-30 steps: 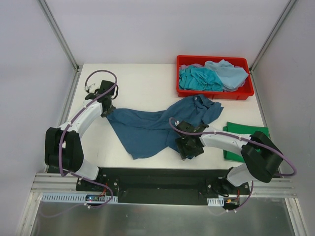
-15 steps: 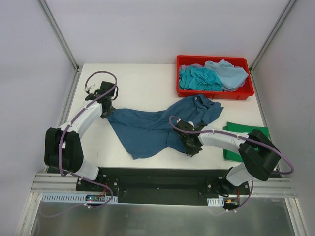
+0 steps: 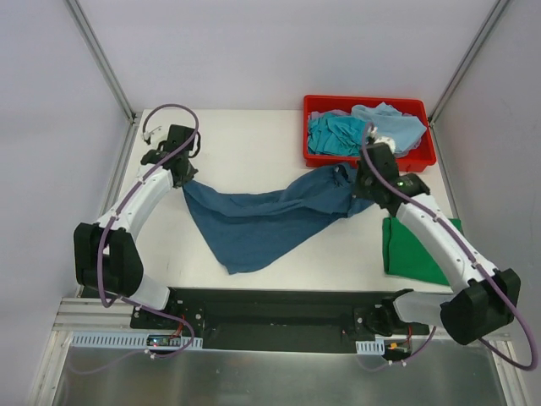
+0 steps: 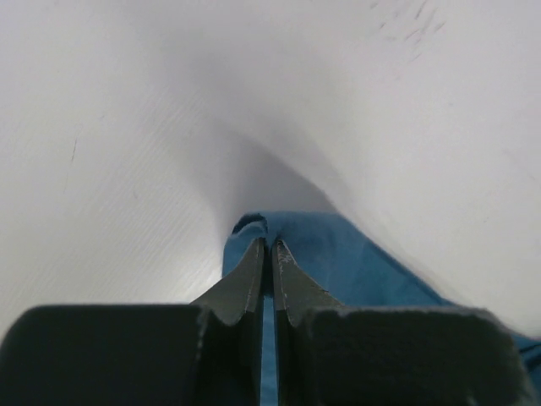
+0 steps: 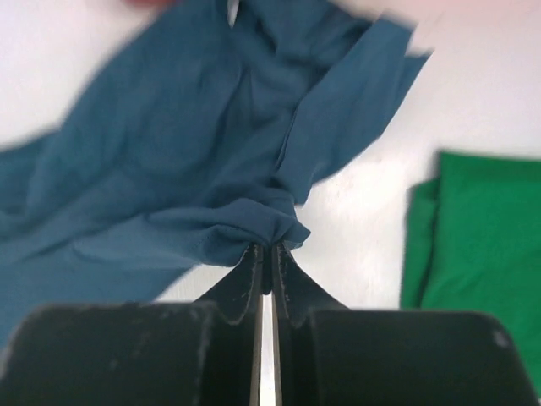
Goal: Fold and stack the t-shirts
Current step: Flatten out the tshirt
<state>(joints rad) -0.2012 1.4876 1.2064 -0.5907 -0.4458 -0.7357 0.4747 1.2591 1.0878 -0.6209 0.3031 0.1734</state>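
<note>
The dark teal-blue t-shirt [image 3: 254, 222] hangs stretched across the middle of the table between my two grippers. At its left corner my left gripper [image 3: 184, 179] is shut on the cloth; the left wrist view shows the left gripper [image 4: 269, 245] pinching the blue t-shirt [image 4: 347, 266]. My right gripper [image 3: 361, 189] is shut on a bunched fold at the shirt's right end, seen closely as the right gripper [image 5: 267, 249] biting the blue t-shirt [image 5: 169, 161]. A folded bright green t-shirt [image 3: 414, 249] lies at the right, also in the right wrist view as the green t-shirt [image 5: 482, 228].
A red bin [image 3: 427, 159] stands at the far right with a turquoise shirt [image 3: 338, 135] and a pale blue shirt [image 3: 393, 125] crumpled inside. My right arm reaches over the green shirt. Grey walls and metal posts enclose the white table [image 3: 254, 139].
My right gripper shut on the shirt's near right edge, then swung up and away to the far right, pulling the cloth taut. My left gripper shifted slightly farther back.
</note>
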